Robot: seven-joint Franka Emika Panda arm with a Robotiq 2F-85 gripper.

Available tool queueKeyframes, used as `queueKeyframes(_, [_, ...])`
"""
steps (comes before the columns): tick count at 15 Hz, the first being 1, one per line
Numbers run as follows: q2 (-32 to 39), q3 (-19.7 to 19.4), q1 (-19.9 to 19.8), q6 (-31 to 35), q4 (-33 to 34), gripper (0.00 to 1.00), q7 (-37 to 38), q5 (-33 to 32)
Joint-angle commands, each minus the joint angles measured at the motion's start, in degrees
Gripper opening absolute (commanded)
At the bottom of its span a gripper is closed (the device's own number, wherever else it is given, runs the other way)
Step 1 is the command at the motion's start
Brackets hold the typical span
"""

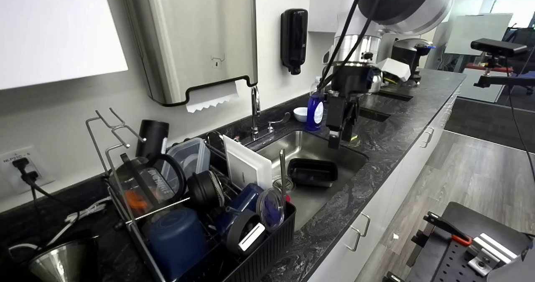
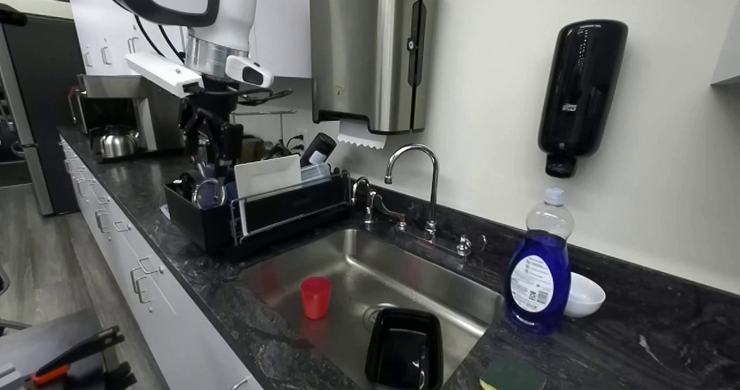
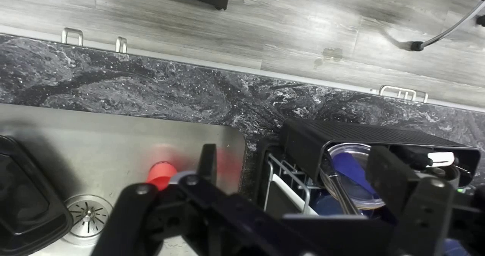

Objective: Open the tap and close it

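The tap (image 1: 255, 113) is a slim chrome faucet with a thin upright neck at the back of the sink. In an exterior view its neck (image 2: 433, 193) curves over at the top, with a small lever (image 2: 391, 212) on one side of its base and another (image 2: 478, 244) on the other. The tap is out of the wrist view. My gripper (image 3: 297, 172) is open and empty, its fingers wide apart, pointing down above the sink and dish rack area. It also hangs in the air, apart from the tap, in both exterior views (image 1: 341, 136) (image 2: 219, 167).
A full dish rack (image 2: 196, 225) stands beside the sink (image 2: 347, 251). A red cup (image 2: 316, 297) and a black tray (image 2: 404, 346) lie in the sink. A blue soap bottle (image 2: 537, 286) and white bowl (image 2: 585, 294) stand behind its edge. A paper towel dispenser (image 1: 200, 35) hangs above the tap.
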Motion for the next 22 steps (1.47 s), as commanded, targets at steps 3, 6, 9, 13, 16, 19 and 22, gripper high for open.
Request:
queueKeyframes(3, [5.2, -1.6, -2.5, 1.7, 1.9, 1.0, -7.0, 0.5])
queueKeyframes(6, [8.6, -2.8, -3.8, 3.0, 3.4, 1.0, -12.6, -0.4])
queueKeyframes(9, [11.7, -3.4, -5.4, 4.5, 5.7, 1.0, -16.9, -1.2])
queueKeyframes(13, [16.1, -3.6, -7.8, 6.4, 9.7, 1.0, -19.3, -3.0])
queueKeyframes(16, [20.2, -3.8, -9.9, 7.8, 13.9, 1.0, -19.1, -5.3])
queueKeyframes(19, [24.8, -3.8, -12.0, 8.5, 19.4, 1.0, -18.3, -7.9])
queueKeyframes(22, [30.4, -3.7, -14.0, 7.4, 27.0, 1.0, -17.4, -9.8])
